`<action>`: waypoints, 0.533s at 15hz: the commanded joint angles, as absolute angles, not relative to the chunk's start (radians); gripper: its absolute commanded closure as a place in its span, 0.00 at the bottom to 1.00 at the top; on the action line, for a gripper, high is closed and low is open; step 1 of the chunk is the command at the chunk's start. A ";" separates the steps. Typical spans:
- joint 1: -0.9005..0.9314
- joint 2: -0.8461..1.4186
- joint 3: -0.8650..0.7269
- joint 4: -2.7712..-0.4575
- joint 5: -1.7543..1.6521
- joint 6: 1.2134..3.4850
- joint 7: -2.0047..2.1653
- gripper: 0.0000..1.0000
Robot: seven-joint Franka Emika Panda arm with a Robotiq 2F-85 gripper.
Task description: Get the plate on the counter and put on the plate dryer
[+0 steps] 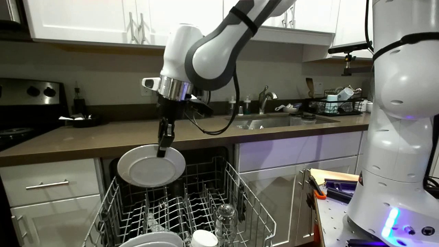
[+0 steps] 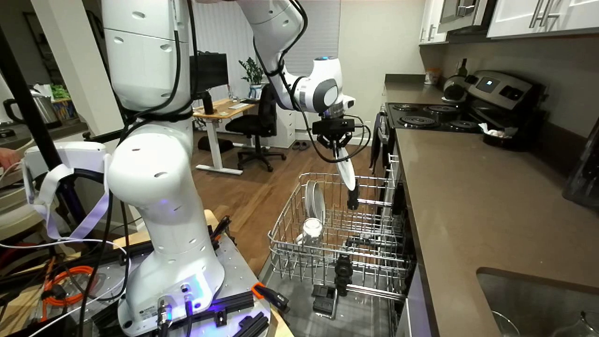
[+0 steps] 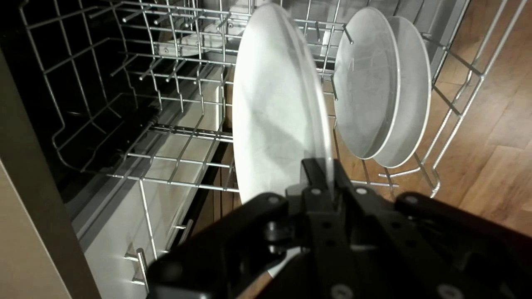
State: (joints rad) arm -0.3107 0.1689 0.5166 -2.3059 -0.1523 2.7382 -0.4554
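The plate [image 1: 147, 171] is white and round. My gripper [image 1: 162, 151] is shut on its upper rim and holds it tilted, hanging above the plate dryer [image 1: 252, 193]. In an exterior view the plate [image 2: 346, 172] shows nearly edge-on below the gripper [image 2: 338, 149], over the far part of the wire rack [image 2: 285, 206]. In the wrist view the plate [image 3: 274, 108] stands nearly on edge between the black fingers [image 3: 324, 176], above the tines. Its lower edge looks apart from the wires, but the exact gap is unclear. The brown counter [image 1: 103, 137] lies behind the rack.
Two white plates [image 3: 365, 83] stand in the rack's outer side, near a white cup [image 1: 204, 238] and a clear glass [image 1: 226, 219]. The counter edge [image 3: 45, 187] runs close beside the rack. A stove [image 2: 430, 117] and a sink [image 1: 267, 121] adjoin the counter.
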 commanded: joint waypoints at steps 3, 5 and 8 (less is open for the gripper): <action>-0.155 0.179 0.358 -2.237 0.041 2.641 -0.632 0.95; -0.119 0.193 0.325 -2.223 0.086 2.611 -0.667 0.95; -0.085 0.215 0.298 -2.209 0.136 2.573 -0.702 0.95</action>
